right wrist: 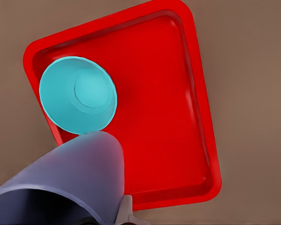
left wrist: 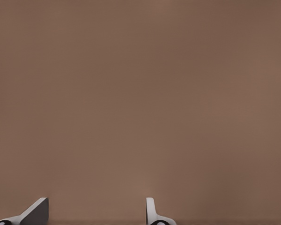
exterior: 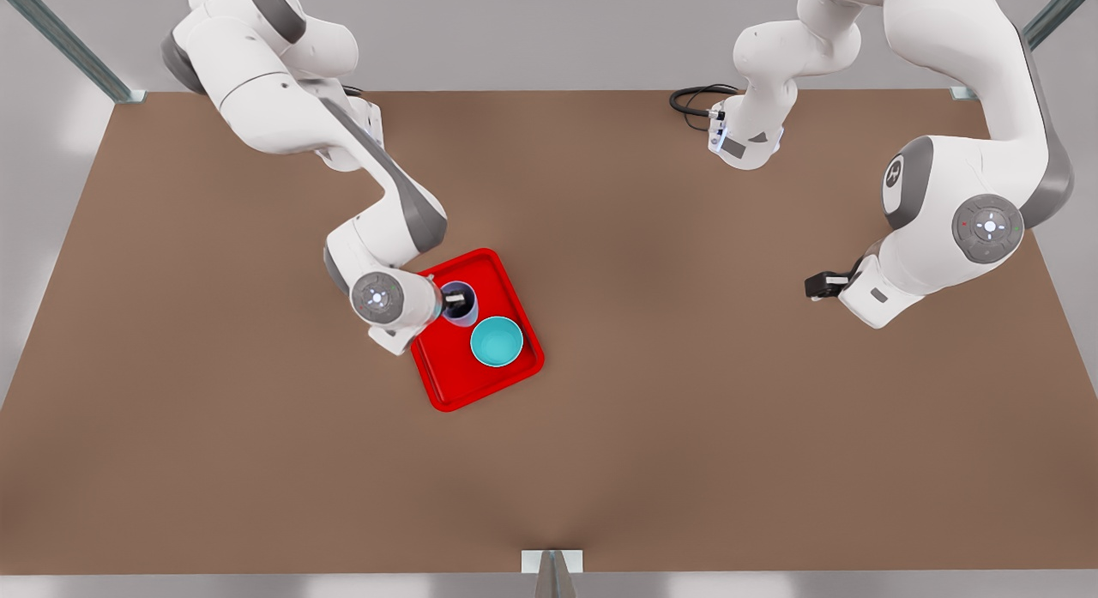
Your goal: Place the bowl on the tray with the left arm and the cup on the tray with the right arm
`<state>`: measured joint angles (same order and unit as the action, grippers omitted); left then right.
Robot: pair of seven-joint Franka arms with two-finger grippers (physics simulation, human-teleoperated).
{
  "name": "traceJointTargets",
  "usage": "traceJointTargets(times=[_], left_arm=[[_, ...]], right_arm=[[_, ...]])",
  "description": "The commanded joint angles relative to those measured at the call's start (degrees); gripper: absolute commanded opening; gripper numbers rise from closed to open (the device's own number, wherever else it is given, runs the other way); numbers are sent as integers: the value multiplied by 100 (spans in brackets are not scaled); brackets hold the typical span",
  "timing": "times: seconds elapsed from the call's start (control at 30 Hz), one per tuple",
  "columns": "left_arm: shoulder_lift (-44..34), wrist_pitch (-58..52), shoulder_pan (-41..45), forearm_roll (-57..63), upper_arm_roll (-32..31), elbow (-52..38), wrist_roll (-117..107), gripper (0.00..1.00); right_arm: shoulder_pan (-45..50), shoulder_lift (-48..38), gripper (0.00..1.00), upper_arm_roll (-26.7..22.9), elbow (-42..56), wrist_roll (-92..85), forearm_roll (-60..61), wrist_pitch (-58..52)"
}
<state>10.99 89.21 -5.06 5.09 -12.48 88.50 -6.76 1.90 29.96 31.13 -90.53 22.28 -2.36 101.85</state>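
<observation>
The right tool (exterior: 456,301) sits at the lavender cup (exterior: 461,304) over the red tray (exterior: 513,305), one finger down inside the cup's mouth. The arm's wrist hides much of the tool in the front view, and in the right wrist view the cup's wall (right wrist: 79,176) covers all but a sliver of one finger (right wrist: 126,213); the fingers appear clamped on the cup's rim. Whether the cup's base touches the tray is hard to make out.

The teal bowl (exterior: 497,341) stands upright on the tray, just beside the cup, toward the tray's right-hand corner in the front view.

The left tool (exterior: 815,286) hangs at the front view's right, well apart from the tray, waiting. In the left wrist view its two fingertips (left wrist: 152,213) are cut off at the frame edge, spread apart over bare bench (left wrist: 140,93).

The bench (exterior: 686,409) is a plain brown sheet. Pale grey walls and metal frame struts (exterior: 64,40) surround it, and a black cable (exterior: 695,99) lies coiled near the far edge.
</observation>
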Motion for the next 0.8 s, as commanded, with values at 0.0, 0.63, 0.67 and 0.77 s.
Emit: traceJointTargets(times=[0.0,0.63,0.67,0.77], left_arm=[[0,0,5,1,0,1,8,100],[70,9,-4,1,0,27,-1,100],[70,9,-4,1,0,18,-1,100],[79,9,-4,1,0,27,-1,100]], right_arm=[[12,1,21,7,0,5,-37,-16],[74,19,21,-2,-1309,-13,-19,986],[48,19,21,-2,-1362,-13,-19,1004],[12,27,21,-10,-1608,-13,-19,1320]])
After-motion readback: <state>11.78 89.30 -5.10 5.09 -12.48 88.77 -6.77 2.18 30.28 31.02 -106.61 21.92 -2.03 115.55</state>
